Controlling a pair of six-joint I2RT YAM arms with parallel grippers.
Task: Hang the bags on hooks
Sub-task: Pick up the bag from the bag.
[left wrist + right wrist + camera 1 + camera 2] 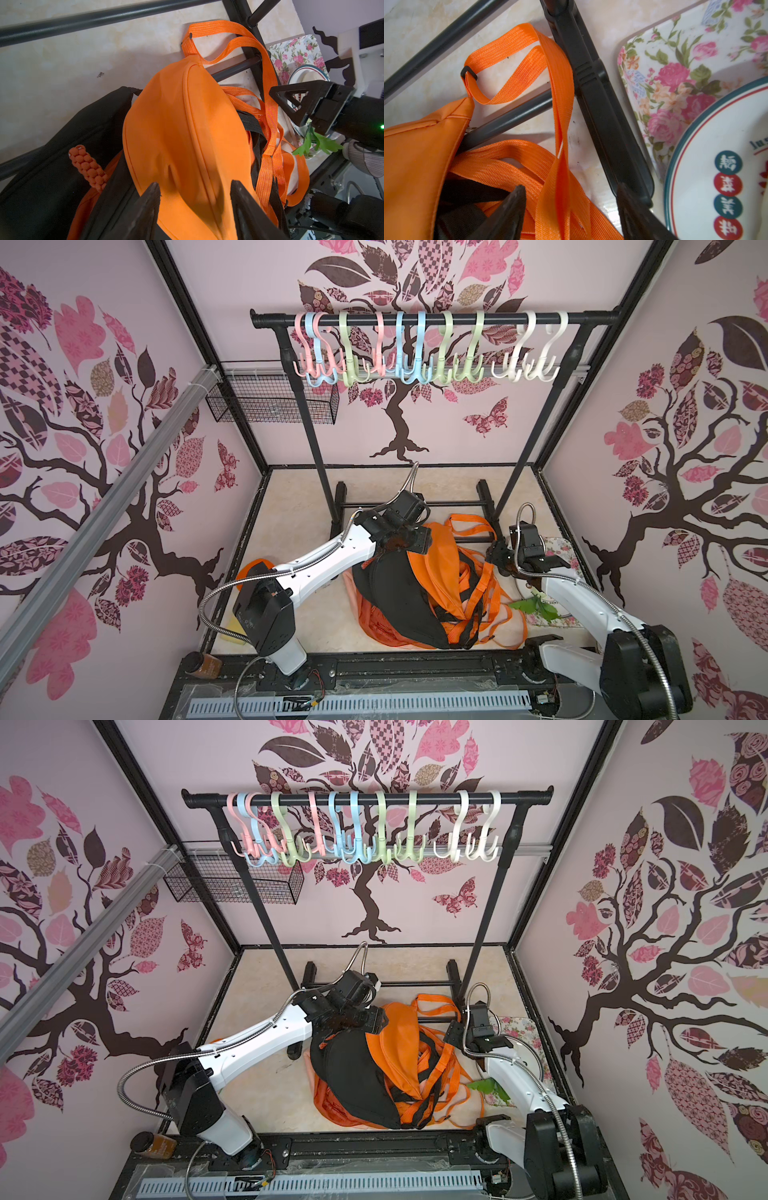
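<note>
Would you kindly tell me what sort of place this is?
Probably a mock closet corner inside a robot test cell: a garment rack with pastel hooks, tree-decal walls, and an orange bag by its base.

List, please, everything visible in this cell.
rack: one, black, back centre
hooks: about eleven, pink, blue, green, white, on rack rail
basket: one, black wire, back left wall
orange bag: one, orange, floor centre
black bag: one, black, beside it
straps: many, mostly orange, beside bags
tray: one, floral, floor right
plate: one, white, on tray
leaf: one, green, by plate
jar: one, brown, front left
arms: two, white
left claw: one, black, astride orange bag
right claw: one, black, open over straps
</note>
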